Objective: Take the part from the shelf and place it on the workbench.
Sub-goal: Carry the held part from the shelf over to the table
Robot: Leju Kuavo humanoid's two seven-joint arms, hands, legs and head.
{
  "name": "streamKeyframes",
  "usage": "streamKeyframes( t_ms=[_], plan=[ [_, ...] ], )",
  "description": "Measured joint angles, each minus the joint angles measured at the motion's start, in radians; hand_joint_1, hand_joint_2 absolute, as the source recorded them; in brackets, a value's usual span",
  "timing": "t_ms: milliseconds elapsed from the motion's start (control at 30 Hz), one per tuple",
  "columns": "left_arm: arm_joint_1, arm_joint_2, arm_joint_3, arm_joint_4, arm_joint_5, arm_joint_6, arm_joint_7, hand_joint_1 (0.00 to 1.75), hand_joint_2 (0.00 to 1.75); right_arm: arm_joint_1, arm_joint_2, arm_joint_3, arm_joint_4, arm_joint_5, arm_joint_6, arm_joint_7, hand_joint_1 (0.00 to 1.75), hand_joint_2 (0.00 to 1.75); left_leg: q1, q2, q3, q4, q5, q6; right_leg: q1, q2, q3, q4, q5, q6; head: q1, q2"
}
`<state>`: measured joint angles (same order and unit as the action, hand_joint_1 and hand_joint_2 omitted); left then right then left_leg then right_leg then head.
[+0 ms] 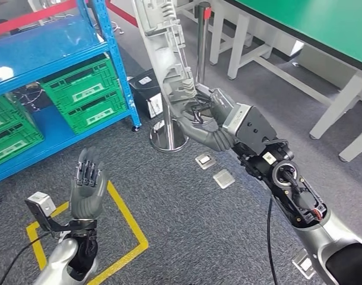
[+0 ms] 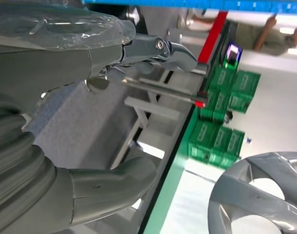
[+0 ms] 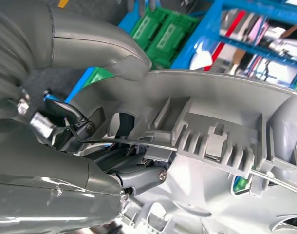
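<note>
- The right hand (image 1: 205, 122) gripped the edge of a grey moulded plastic part with ribs and clips (image 1: 167, 56), the thumb on one face and the darker fingers (image 3: 139, 173) curled against the ribbed inner face.
- The part rose up and away from that hand, held in the air above the grey carpet floor (image 1: 179, 202); in the right wrist view its curved rim and a thin wire ring (image 3: 139, 142) ran along the ribs just past the fingers.
- Just beyond the held part stood a polished metal stanchion post with a round base (image 1: 169, 133), with a small black box (image 1: 145, 92) beside it.
- To the far side of the right hand stood a white-legged workbench with a green top (image 1: 322, 24), well apart from the part.
- The left hand (image 1: 86, 184) was raised with its palm up and its fingers close together, holding nothing.
- Below the left hand a square of yellow tape (image 1: 125, 217) marked the floor.
- Beyond the left hand stood a blue metal shelf rack (image 1: 112, 44), with green plastic crates (image 1: 85, 95) on its lower level.
- In the left wrist view a grey spoked wheel cover (image 2: 257, 195) lay past the left hand's thumb, and a person's arm (image 2: 271, 36) showed far off.
</note>
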<state>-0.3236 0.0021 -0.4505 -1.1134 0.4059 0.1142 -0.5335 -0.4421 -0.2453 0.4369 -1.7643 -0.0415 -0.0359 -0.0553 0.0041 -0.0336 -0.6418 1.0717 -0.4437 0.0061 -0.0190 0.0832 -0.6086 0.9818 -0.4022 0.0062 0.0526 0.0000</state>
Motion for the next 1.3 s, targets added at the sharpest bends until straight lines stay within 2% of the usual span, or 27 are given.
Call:
streamKeyframes(
  t_ms=[67,133,167,233,267,300,333,367,400,433,500,567,600,667,733,800,833,867,900,933,967,1033,1100,1167,1200,1233,1300],
  plan=[
    [-0.004,0.0,0.0,0.0,0.0,-0.004,-0.006,0.0,1.75,0.001,0.0,-0.001,0.0,0.001,0.0,-0.001,1.75,1.75,-0.006,-0.025,0.044,-0.094,0.032,0.01,-0.004,0.019,-0.005,0.0,0.003,0.008,0.001,0.0],
    [-0.01,0.0,0.0,0.002,0.0,-0.006,-0.01,0.0,1.75,0.004,0.0,-0.002,0.001,0.002,0.0,-0.003,1.75,1.75,-0.011,-0.011,0.048,-0.11,0.033,0.013,-0.009,0.035,-0.01,-0.005,0.008,0.021,0.0,0.0],
    [-0.013,-0.002,0.0,0.002,0.0,-0.007,-0.011,0.0,1.75,0.007,0.0,-0.003,0.001,0.002,0.0,-0.003,1.75,1.75,-0.01,-0.001,0.052,-0.117,0.035,0.015,-0.009,0.029,-0.014,-0.001,0.006,0.027,-0.001,0.0],
    [-0.017,-0.006,0.0,0.003,0.001,-0.01,-0.012,0.0,1.75,0.01,-0.001,-0.004,0.002,0.002,0.002,-0.003,1.75,1.75,-0.003,0.019,0.061,-0.133,0.04,0.022,-0.003,-0.015,-0.034,0.048,-0.022,0.035,0.006,0.0],
    [-0.018,-0.008,0.0,0.003,0.001,-0.011,-0.012,0.0,1.75,0.011,-0.001,-0.004,0.003,0.002,0.002,-0.004,1.75,1.75,-0.001,0.029,0.064,-0.137,0.041,0.024,-0.001,-0.045,-0.056,0.102,-0.052,0.037,0.011,0.0],
    [-0.018,-0.008,0.0,0.003,0.001,-0.012,-0.013,0.0,1.75,0.011,-0.001,-0.005,0.003,0.002,0.003,-0.005,1.75,1.75,-0.001,0.038,0.065,-0.138,0.04,0.027,0.0,-0.064,-0.085,0.168,-0.086,0.04,0.016,0.0],
    [-0.018,-0.008,0.0,0.004,0.001,-0.012,-0.013,0.0,1.75,0.011,0.0,-0.005,0.004,0.002,0.003,-0.006,1.75,1.75,-0.001,0.048,0.065,-0.138,0.04,0.028,-0.001,-0.07,-0.114,0.232,-0.115,0.044,0.018,0.0],
    [-0.017,-0.008,0.0,0.006,0.002,-0.012,-0.013,0.0,1.75,0.011,0.0,-0.005,0.005,0.002,0.003,-0.007,1.75,1.75,-0.001,0.058,0.065,-0.138,0.039,0.028,-0.002,-0.074,-0.133,0.274,-0.129,0.047,0.02,0.0],
    [-0.016,-0.008,0.0,0.007,0.002,-0.012,-0.013,0.0,1.75,0.011,0.0,-0.006,0.006,0.002,0.003,-0.007,1.75,1.75,-0.001,0.067,0.065,-0.137,0.038,0.027,-0.003,-0.076,-0.136,0.282,-0.125,0.049,0.023,0.0],
    [-0.015,-0.008,0.0,0.008,0.003,-0.012,-0.013,0.0,1.75,0.011,0.0,-0.007,0.007,0.002,0.003,-0.007,1.75,1.75,-0.001,0.076,0.066,-0.135,0.036,0.025,-0.004,-0.08,-0.117,0.247,-0.101,0.05,0.026,0.0],
    [-0.016,-0.009,0.0,0.008,0.004,-0.012,-0.014,0.0,1.75,0.01,0.0,-0.008,0.009,0.002,0.004,-0.008,1.75,1.75,-0.002,0.092,0.067,-0.128,0.029,0.018,-0.002,-0.11,-0.044,0.106,-0.038,0.05,0.031,0.0],
    [-0.016,-0.008,0.0,0.008,0.004,-0.012,-0.014,0.0,1.75,0.008,0.0,-0.009,0.009,0.005,0.006,-0.009,1.75,1.75,-0.008,0.106,0.064,-0.117,0.022,0.009,0.003,-0.132,0.003,0.009,-0.01,0.039,0.033,0.0],
    [-0.015,-0.008,0.0,0.008,0.004,-0.012,-0.014,0.0,1.75,0.007,0.0,-0.009,0.01,0.007,0.007,-0.01,1.75,1.75,-0.011,0.113,0.063,-0.115,0.021,0.005,0.006,-0.132,0.007,-0.003,-0.012,0.032,0.03,0.0],
    [-0.014,-0.007,0.0,0.008,0.004,-0.012,-0.013,0.0,1.75,0.006,0.0,-0.009,0.012,0.009,0.009,-0.011,1.75,1.75,-0.012,0.126,0.063,-0.112,0.018,-0.002,0.006,-0.11,0.005,-0.005,-0.008,0.018,0.022,0.0],
    [-0.014,-0.006,0.0,0.008,0.004,-0.009,-0.009,0.0,1.75,0.003,0.0,-0.01,0.014,0.009,0.012,-0.011,1.75,1.75,-0.009,0.105,0.049,-0.074,-0.01,-0.014,0.002,-0.092,0.007,-0.009,-0.004,0.008,0.016,0.0],
    [-0.011,-0.004,0.0,0.008,0.004,-0.004,-0.005,0.0,1.75,0.0,0.001,-0.009,0.016,0.009,0.016,-0.011,1.75,1.75,-0.006,0.06,-0.006,0.049,-0.075,-0.023,-0.001,-0.076,0.007,-0.01,-0.001,0.0,0.008,0.0],
    [-0.008,-0.002,0.0,0.008,0.004,-0.001,-0.003,0.0,1.75,0.0,0.001,-0.009,0.017,0.009,0.019,-0.012,1.75,1.75,-0.005,0.048,-0.042,0.124,-0.107,-0.024,-0.001,-0.067,0.006,-0.01,0.0,-0.002,0.005,0.0],
    [-0.005,0.0,0.0,0.008,0.004,0.002,-0.001,0.0,1.75,0.0,0.002,-0.008,0.019,0.009,0.022,-0.013,1.75,1.75,-0.005,0.042,-0.072,0.183,-0.125,-0.024,-0.001,-0.056,0.005,-0.01,0.0,-0.002,0.002,0.0],
    [-0.002,0.002,0.0,0.008,0.004,0.004,0.0,0.0,1.75,0.0,0.002,-0.008,0.021,0.009,0.024,-0.013,1.75,1.75,-0.005,0.039,-0.086,0.205,-0.123,-0.022,-0.001,-0.045,0.005,-0.01,0.0,-0.003,0.001,0.0],
    [0.0,0.003,0.0,0.008,0.004,0.005,0.002,0.0,1.75,0.0,0.002,-0.008,0.022,0.009,0.025,-0.014,1.75,1.75,-0.005,0.038,-0.08,0.185,-0.101,-0.02,-0.001,-0.033,0.006,-0.01,0.001,-0.002,0.001,0.0],
    [0.0,0.004,0.0,0.008,0.004,0.006,0.002,0.0,1.75,0.0,0.002,-0.008,0.024,0.009,0.026,-0.013,1.75,1.75,-0.005,0.032,-0.053,0.125,-0.065,-0.016,-0.001,-0.022,0.006,-0.01,0.001,-0.002,0.0,0.0],
    [-0.001,0.005,0.0,0.007,0.004,0.006,0.003,0.0,1.75,-0.002,0.002,-0.008,0.025,0.009,0.026,-0.014,1.75,1.75,0.0,-0.01,0.019,-0.023,0.003,-0.007,-0.002,0.0,0.005,-0.01,0.003,0.002,0.0,0.0],
    [-0.002,0.007,0.0,0.007,0.004,0.006,0.003,0.0,1.75,-0.005,0.002,-0.009,0.026,0.009,0.026,-0.015,1.75,1.75,0.0,-0.038,0.055,-0.096,0.025,-0.003,-0.006,0.019,-0.001,-0.01,0.007,0.012,0.0,0.0],
    [-0.003,0.007,0.0,0.006,0.004,0.006,0.003,0.0,1.75,-0.006,0.002,-0.009,0.027,0.009,0.026,-0.015,1.75,1.75,-0.002,-0.02,0.06,-0.108,0.024,-0.002,-0.009,0.038,-0.008,-0.013,0.012,0.026,0.0,0.0],
    [-0.003,0.007,0.0,0.006,0.004,0.006,0.003,0.0,1.75,-0.006,0.002,-0.01,0.027,0.009,0.026,-0.015,1.75,1.75,-0.001,-0.011,0.063,-0.115,0.025,0.001,-0.008,0.032,-0.011,-0.011,0.01,0.031,0.001,0.0],
    [-0.004,0.006,0.0,0.004,0.004,0.006,0.003,0.0,1.75,-0.006,0.002,-0.01,0.028,0.009,0.026,-0.015,1.75,1.75,0.001,0.0,0.067,-0.122,0.027,0.007,-0.006,0.012,-0.019,0.005,-0.001,0.036,0.004,0.0],
    [-0.004,0.004,0.0,0.003,0.003,0.006,0.003,0.0,1.75,-0.007,0.003,-0.009,0.029,0.008,0.026,-0.015,1.75,1.75,0.002,0.021,0.073,-0.131,0.029,0.016,-0.002,-0.047,-0.064,0.107,-0.057,0.04,0.011,0.0]
  ],
)
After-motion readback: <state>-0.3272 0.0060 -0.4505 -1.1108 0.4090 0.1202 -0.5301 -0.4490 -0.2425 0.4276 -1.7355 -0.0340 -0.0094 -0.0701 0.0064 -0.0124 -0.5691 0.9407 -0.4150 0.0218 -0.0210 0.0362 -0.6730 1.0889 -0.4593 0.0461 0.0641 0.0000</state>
